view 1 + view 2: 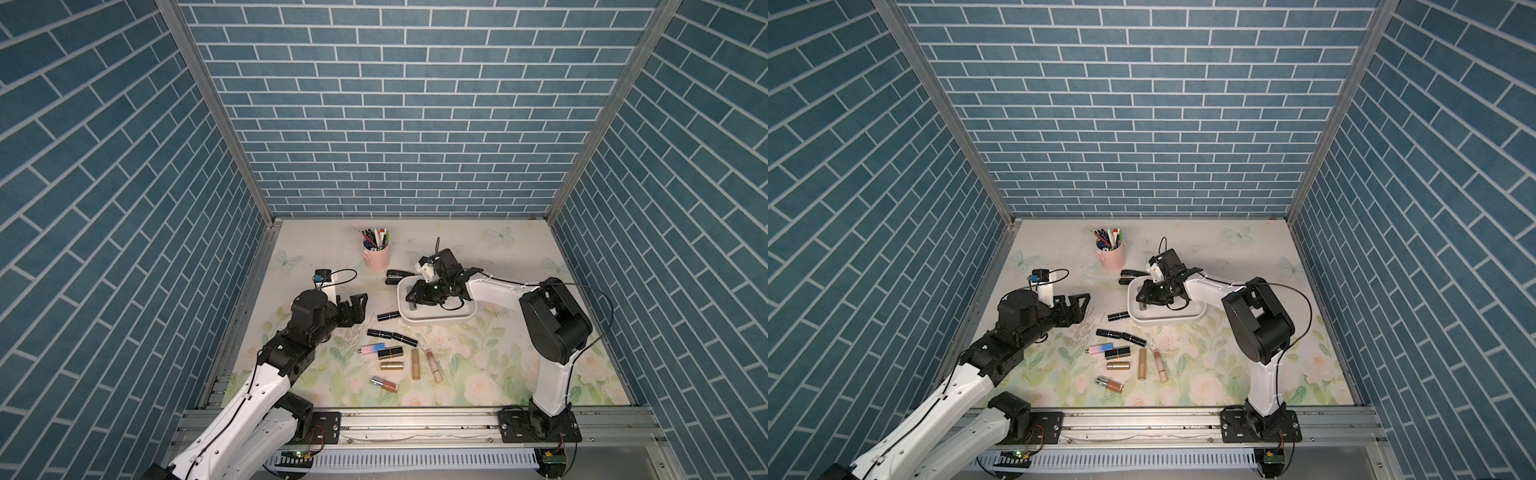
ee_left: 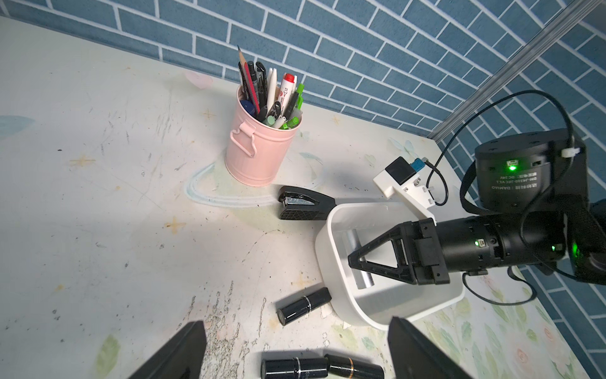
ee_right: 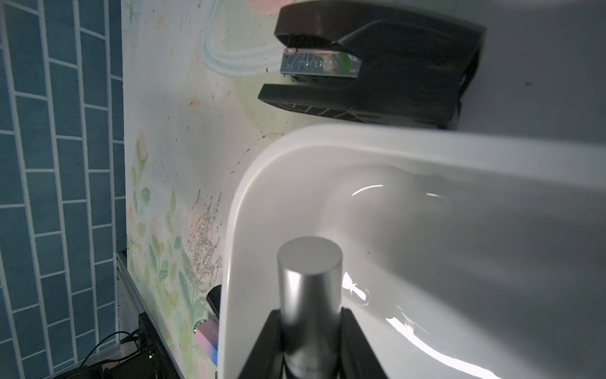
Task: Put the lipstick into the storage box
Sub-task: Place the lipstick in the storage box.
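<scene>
Right gripper clamped on silver lipstick, low inside storage box, mid-frame in both top views, not released. Left gripper wide open, empty. I count nine more lipsticks loose, lower centre.

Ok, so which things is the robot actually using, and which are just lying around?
For the job:
- white storage box
- silver lipstick, held over it by the right gripper
- lipsticks on the table, outside the box

Just lying about:
- pink pen cup
- black stapler, beside the box
</scene>
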### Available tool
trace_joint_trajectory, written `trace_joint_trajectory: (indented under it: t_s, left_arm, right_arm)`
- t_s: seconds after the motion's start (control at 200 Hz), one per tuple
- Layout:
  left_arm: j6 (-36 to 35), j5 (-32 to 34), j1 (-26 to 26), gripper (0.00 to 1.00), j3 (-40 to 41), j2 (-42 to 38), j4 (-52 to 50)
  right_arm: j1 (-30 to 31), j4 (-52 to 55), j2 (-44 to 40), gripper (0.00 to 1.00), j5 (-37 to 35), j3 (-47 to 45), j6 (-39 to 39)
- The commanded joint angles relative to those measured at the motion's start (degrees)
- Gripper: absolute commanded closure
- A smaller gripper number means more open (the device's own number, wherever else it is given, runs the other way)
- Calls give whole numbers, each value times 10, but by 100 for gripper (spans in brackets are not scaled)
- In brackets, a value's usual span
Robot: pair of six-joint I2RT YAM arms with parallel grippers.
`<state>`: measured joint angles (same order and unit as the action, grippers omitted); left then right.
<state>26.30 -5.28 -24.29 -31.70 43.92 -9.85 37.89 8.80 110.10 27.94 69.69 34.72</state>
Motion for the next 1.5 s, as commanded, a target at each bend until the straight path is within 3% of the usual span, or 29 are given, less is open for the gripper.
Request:
trace_joint_trajectory:
  t_s: [0.0,0.395,0.995,1.495]
  left_arm:
    - [-4,-8,-3,7,11,5,-1]
    - [-1,-31,-3,7,14,15,7]
    - [13,-65,-2,7,21,21,17]
    - [42,-166,-2,7,23,15,79]
  right_arm:
    - [3,-27,18,84,12,8,20]
    - [3,-48,37,78,14,4,29]
    - [3,-54,39,55,2,2,32]
    - [5,26,-130,50,-75,-25,-34]
